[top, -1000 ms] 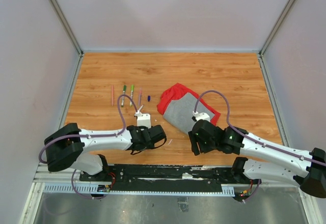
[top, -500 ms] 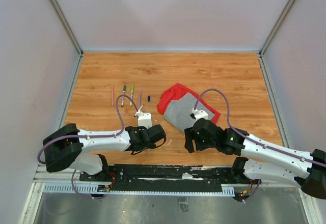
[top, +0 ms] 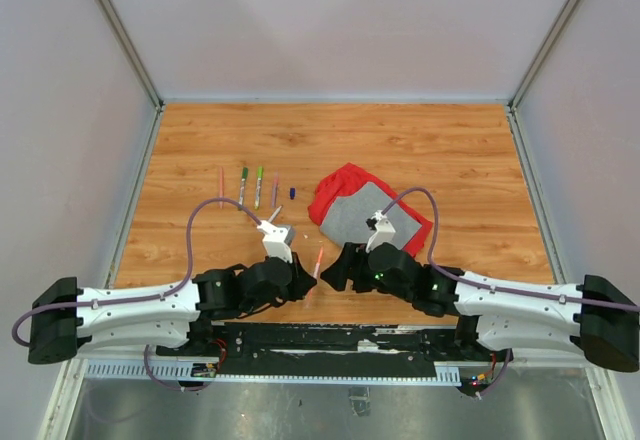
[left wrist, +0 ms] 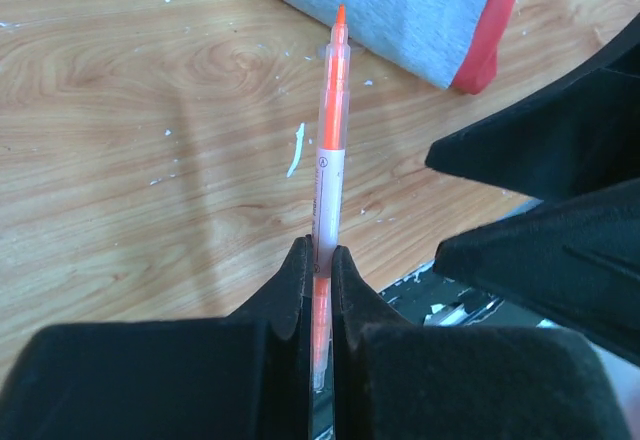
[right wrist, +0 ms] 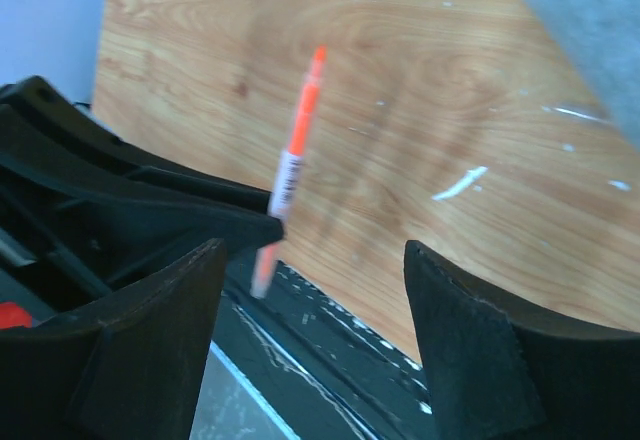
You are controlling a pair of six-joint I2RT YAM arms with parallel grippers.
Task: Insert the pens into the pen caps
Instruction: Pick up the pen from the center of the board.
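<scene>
My left gripper [left wrist: 319, 255] is shut on an orange pen [left wrist: 330, 140], whose uncapped tip points away over the wood. In the top view this pen [top: 317, 260] sticks up at the near middle, between my left gripper [top: 303, 280] and my right gripper [top: 336, 268]. My right gripper [right wrist: 315, 260] stands open and empty, with the pen [right wrist: 295, 150] just beyond its left finger. Several more pens [top: 242, 186] lie in a row at the back left. A small blue pen cap [top: 292, 192] lies at the row's right end.
A red-and-grey cloth [top: 365, 210] lies folded right of centre, just behind my right wrist. The black base rail [top: 320, 340] runs along the table's near edge, right under both grippers. White scuff marks dot the wooden top [left wrist: 296, 150].
My left gripper has shut on the orange pen and holds it up. Both grippers have risen, and my right gripper has moved left off the cloth to face the pen.
</scene>
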